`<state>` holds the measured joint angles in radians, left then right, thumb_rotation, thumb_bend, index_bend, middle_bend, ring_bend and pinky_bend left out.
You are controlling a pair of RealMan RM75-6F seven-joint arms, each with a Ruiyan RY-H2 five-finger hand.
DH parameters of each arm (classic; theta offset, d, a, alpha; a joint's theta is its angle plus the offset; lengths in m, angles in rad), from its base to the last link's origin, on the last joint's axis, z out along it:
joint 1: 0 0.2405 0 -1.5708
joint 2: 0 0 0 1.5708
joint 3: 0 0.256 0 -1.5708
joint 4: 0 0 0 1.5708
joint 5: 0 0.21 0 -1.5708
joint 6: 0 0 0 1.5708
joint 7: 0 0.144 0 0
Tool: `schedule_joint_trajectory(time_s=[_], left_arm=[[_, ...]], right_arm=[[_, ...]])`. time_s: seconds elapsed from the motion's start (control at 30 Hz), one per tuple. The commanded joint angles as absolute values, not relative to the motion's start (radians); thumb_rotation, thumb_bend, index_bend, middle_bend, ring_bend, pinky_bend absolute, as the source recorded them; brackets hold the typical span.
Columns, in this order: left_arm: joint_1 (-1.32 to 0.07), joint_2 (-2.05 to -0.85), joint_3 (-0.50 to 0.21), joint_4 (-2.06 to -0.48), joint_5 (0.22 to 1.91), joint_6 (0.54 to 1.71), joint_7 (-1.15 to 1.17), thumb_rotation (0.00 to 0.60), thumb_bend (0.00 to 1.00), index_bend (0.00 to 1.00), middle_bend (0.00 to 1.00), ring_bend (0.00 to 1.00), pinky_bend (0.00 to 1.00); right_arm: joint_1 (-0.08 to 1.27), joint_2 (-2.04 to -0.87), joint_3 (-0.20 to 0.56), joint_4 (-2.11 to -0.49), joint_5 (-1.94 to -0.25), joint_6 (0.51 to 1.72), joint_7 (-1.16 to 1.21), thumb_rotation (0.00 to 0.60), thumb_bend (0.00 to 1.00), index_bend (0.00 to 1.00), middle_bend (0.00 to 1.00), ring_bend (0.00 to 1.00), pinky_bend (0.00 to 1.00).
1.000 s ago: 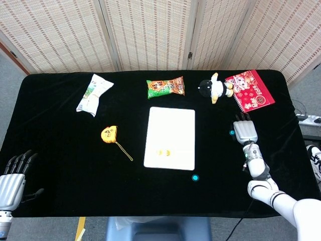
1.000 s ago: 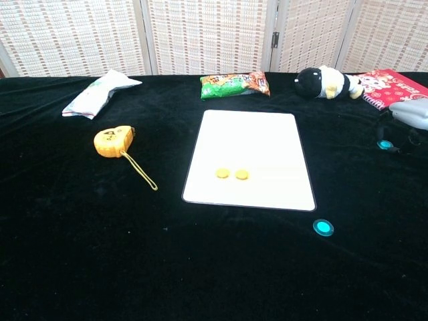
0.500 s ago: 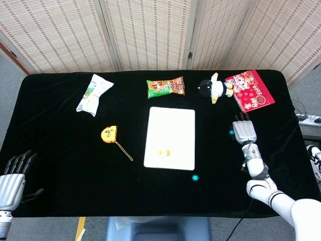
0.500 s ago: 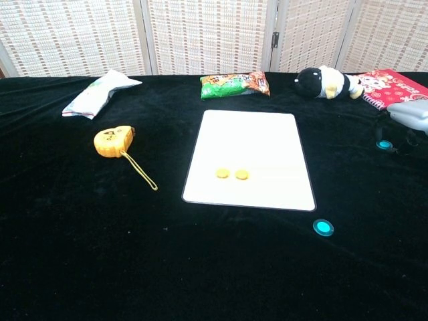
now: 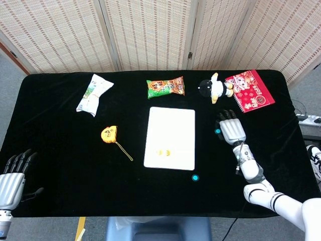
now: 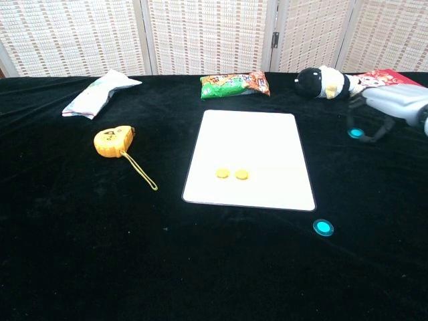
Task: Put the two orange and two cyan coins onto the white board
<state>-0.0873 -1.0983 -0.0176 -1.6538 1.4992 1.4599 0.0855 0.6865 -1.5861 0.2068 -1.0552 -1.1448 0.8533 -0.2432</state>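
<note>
R hand [image 6: 391,107], fingers pinching cyan coin [image 6: 356,132], had shifted toward white board [image 6: 254,144] w/ it; 2nd cyan coin [image 6: 324,227] left on cloth

Tape measure [image 5: 109,134], two snack bags [image 5: 166,87] [image 5: 93,93], plush toy [image 5: 214,89], red book [image 5: 249,90].

— What have you got on the white board [image 5: 170,131] right now?

— You've got two orange coins [image 6: 232,174] lying flat, side by side, near its front edge. The board is a plain white rectangle, flat on the black cloth.

— And your cyan coins?

— One cyan coin [image 6: 324,227] lies flat on the cloth just off the board's near right corner. The other cyan coin [image 6: 356,132] is pinched in your right hand [image 5: 230,128], right of the board (lifted or touching the cloth, can't tell).
</note>
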Motion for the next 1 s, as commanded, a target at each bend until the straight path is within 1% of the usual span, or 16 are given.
schedule_joint_trajectory(time_s=[0.03, 0.2, 0.33, 0.6, 1.0], left_arm=[[-0.086, -1.098, -0.017, -1.653, 1.501, 1.462, 0.084, 0.6, 0.07, 0.0, 0.0, 0.06, 0.0], [-0.08, -1.094, -0.015, -1.649, 1.502, 1.471, 0.076, 0.6, 0.07, 0.0, 0.0, 0.06, 0.0], [-0.074, -1.087, -0.012, -1.646, 1.5, 1.475, 0.068, 0.6, 0.07, 0.0, 0.0, 0.06, 0.0], [-0.068, -1.088, -0.01, -1.636, 1.493, 1.472, 0.055, 0.6, 0.07, 0.0, 0.0, 0.06, 0.0], [-0.068, -1.093, -0.012, -1.62, 1.486, 1.465, 0.04, 0.6, 0.07, 0.0, 0.0, 0.06, 0.0]], right_arm=[[0.727, -1.57, 0.217, -1.165, -1.167, 0.866, -0.304, 0.6, 0.3, 0.44, 0.14, 0.0, 0.0], [0.793, -1.61, 0.239, -1.226, -1.149, 0.844, -0.381, 0.6, 0.3, 0.44, 0.14, 0.0, 0.0], [0.85, -1.654, 0.256, -1.228, -1.122, 0.822, -0.443, 0.6, 0.3, 0.44, 0.14, 0.0, 0.0], [0.956, -1.745, 0.281, -1.168, -1.032, 0.778, -0.559, 0.6, 0.3, 0.44, 0.13, 0.0, 0.0], [1.046, -1.83, 0.293, -1.071, -0.958, 0.75, -0.608, 0.6, 0.3, 0.44, 0.12, 0.0, 0.0]])
